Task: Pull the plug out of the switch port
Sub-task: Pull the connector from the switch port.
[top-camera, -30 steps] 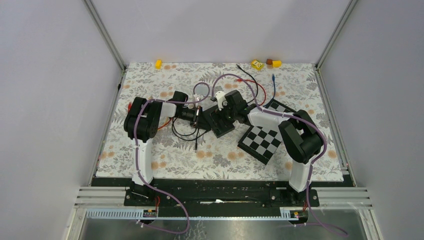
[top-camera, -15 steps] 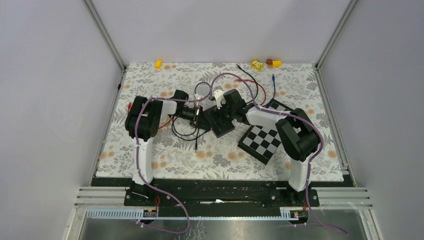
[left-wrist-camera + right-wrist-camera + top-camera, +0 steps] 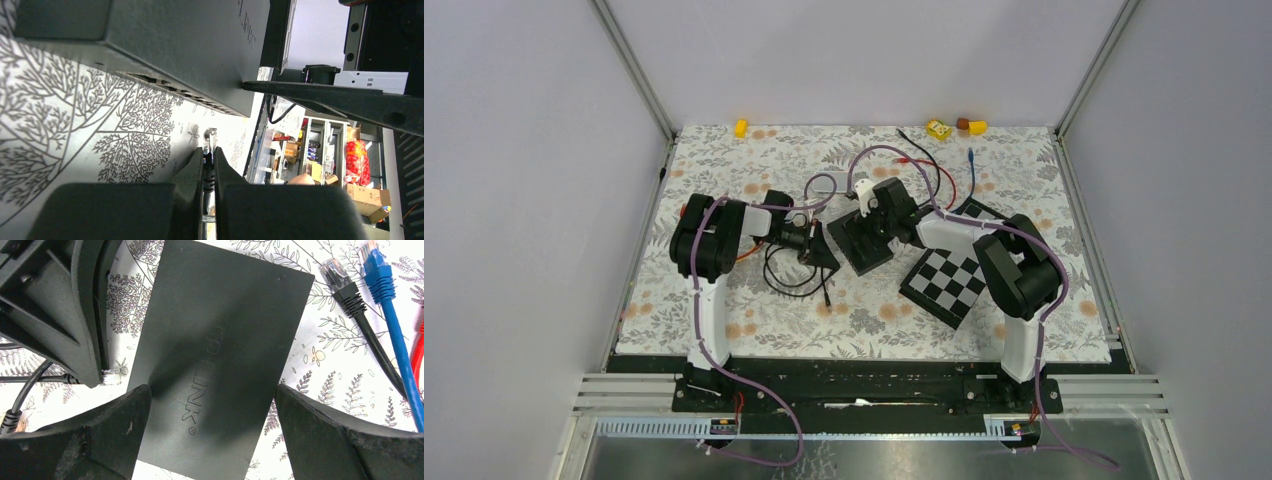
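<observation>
The black switch (image 3: 865, 241) lies mid-table, its row of ports (image 3: 186, 93) facing left. My left gripper (image 3: 209, 161) is shut on a black cable's plug (image 3: 210, 137), whose clear tip pokes out past the fingertips. The plug (image 3: 111, 376) is out of the port, a short gap from the switch (image 3: 220, 355). My right gripper (image 3: 212, 392) stands open over the switch, one finger close to each long side. In the top view the left gripper (image 3: 820, 247) sits just left of the switch and the right gripper (image 3: 876, 216) at its far end.
Loose black (image 3: 341, 279), blue (image 3: 376, 267) and red (image 3: 418, 354) cables lie right of the switch. A checkerboard (image 3: 951, 278) rests by the right arm. The held cable coils on the floral mat (image 3: 789, 275). Small yellow items (image 3: 939, 128) sit at the back edge.
My left gripper has drawn back from the switch's port side with the plug in it, opening a gap. The right gripper has stayed over the switch.
</observation>
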### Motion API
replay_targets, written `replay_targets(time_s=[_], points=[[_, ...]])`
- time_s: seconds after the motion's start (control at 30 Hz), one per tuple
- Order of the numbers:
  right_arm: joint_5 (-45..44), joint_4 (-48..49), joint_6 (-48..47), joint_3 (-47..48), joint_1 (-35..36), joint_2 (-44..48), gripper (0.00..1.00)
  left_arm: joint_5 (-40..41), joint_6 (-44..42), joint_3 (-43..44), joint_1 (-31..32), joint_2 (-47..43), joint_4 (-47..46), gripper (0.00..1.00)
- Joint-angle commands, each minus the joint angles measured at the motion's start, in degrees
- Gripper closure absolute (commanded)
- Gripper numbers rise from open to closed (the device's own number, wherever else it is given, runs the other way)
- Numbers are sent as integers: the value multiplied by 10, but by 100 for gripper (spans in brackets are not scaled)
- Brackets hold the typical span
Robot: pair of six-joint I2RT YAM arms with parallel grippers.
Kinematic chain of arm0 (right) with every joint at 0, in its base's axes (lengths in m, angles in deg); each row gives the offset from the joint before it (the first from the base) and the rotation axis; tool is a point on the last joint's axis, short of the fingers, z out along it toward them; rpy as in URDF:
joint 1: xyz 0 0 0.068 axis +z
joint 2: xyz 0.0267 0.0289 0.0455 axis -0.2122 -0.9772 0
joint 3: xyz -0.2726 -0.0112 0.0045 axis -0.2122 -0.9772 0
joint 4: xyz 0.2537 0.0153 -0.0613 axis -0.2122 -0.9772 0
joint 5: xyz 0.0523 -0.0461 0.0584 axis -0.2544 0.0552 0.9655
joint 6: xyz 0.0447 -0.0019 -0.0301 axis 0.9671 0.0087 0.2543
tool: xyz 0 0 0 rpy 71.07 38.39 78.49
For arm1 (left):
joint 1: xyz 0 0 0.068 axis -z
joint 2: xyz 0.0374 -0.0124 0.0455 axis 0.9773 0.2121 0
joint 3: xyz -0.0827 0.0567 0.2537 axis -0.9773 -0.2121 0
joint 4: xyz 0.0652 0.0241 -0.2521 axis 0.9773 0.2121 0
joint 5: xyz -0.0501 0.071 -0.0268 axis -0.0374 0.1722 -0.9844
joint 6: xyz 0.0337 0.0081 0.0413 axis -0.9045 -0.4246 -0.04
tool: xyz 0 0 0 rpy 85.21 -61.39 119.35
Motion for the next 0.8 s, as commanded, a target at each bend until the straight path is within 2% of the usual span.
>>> replay_targets(time_s=[0.0, 0.4, 0.57, 0.77], points=[[-3, -73, -12, -12, -5, -21, 0, 94, -73, 8, -4, -11, 48, 100], [72, -61, -17, -23, -25, 73, 0, 107, -153, 45, -31, -113, 123, 100], [99, -61, -38, -35, -25, 116, 0, 90, -153, 76, -53, -126, 147, 100], [90, -61, -53, -42, -25, 153, 0, 75, -134, 111, -78, -138, 145, 100]])
